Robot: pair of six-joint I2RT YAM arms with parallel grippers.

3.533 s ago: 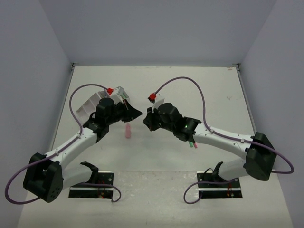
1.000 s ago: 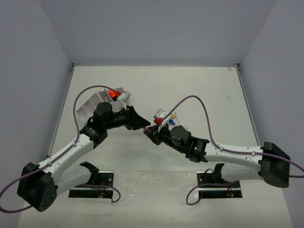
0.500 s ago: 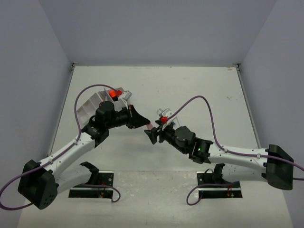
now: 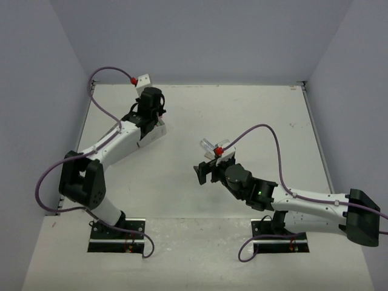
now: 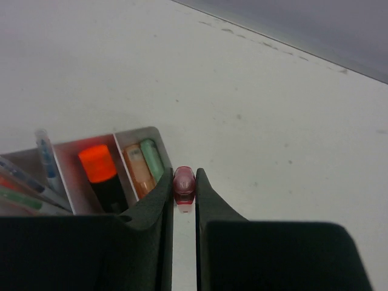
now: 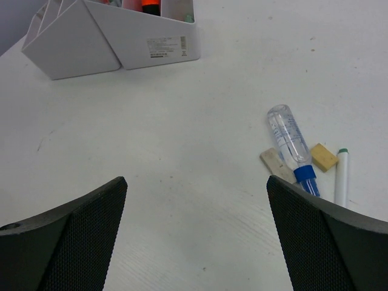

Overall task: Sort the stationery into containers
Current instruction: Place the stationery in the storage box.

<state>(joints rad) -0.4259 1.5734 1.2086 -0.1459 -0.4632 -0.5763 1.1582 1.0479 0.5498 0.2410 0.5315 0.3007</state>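
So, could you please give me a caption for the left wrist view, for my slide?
The left hand holds a pink marker beside the white container, near its corner.

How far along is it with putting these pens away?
Partly done. An orange marker, a green marker and some pens already sit in the container. The left gripper is shut on a pink piece by its edge, not yet in. The right gripper is open, holding nothing; a clear blue-capped bottle, two beige pieces and a green-tipped pen lie on the table.
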